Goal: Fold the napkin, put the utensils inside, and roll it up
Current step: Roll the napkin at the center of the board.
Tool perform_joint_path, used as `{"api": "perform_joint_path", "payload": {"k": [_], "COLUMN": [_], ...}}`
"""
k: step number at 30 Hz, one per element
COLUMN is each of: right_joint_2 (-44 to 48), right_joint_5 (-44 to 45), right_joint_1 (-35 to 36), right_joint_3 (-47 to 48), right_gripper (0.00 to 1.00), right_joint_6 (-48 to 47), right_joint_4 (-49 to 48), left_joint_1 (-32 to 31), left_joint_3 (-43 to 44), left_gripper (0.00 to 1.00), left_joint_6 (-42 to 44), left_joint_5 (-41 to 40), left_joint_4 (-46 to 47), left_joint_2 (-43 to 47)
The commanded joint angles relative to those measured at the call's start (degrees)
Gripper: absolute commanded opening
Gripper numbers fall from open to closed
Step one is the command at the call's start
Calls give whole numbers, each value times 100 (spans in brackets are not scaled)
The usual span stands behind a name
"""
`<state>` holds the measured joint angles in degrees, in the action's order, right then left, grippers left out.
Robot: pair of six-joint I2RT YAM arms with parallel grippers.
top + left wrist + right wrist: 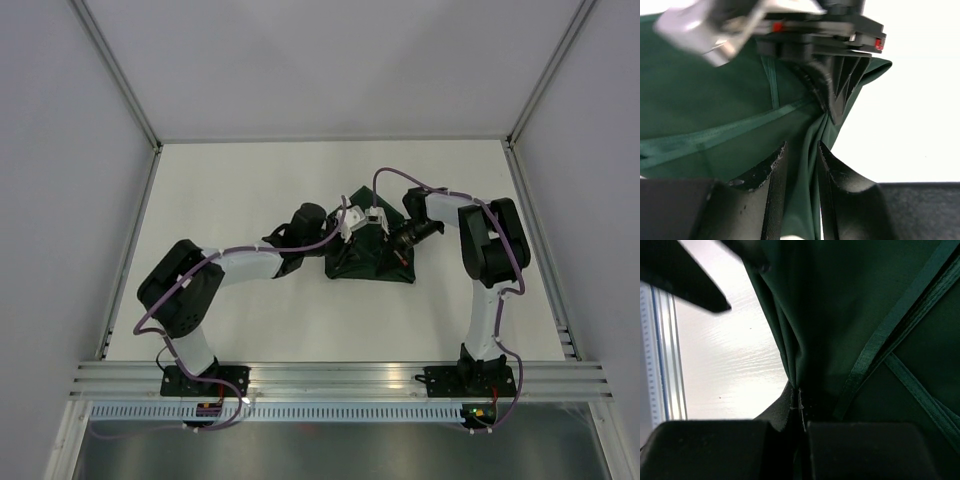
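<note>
Right gripper is clamped shut on a pleat of the napkin, which is bunched below it. Left gripper sits just beside the right gripper, jaws part open above the napkin; it's not gripping. Pleat runs from the right gripper along the napkin's edge. Utensils not visible.

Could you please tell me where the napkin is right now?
In the top view, the napkin lies bunched on the table, just right of centre, with the right gripper pinching a fold of it.
</note>
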<state>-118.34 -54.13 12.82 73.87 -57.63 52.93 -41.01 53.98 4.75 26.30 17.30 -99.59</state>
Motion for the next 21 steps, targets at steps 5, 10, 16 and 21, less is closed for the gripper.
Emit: {"api": "perform_joint_path", "payload": {"k": [5, 10, 16, 21], "right_joint_2": [-689, -883, -1094, -1243], "right_joint_5": [711, 763, 860, 904], "right_joint_1": [10, -7, -25, -43], "right_joint_3": [277, 479, 646, 769], "right_gripper": [0, 0, 0, 1], "right_joint_6": [93, 313, 568, 647], "right_joint_4": [227, 253, 288, 419], "left_joint_1": [-908, -1330, -1620, -1716], "left_joint_3": [17, -203, -414, -625], "left_gripper": [37, 39, 42, 46], "left_joint_6": [1677, 2414, 3188, 3636], "left_joint_5": [-1547, -2058, -2437, -2481], "left_joint_4": [-25, 168, 484, 906], "left_joint_2": [98, 19, -200, -280]}}
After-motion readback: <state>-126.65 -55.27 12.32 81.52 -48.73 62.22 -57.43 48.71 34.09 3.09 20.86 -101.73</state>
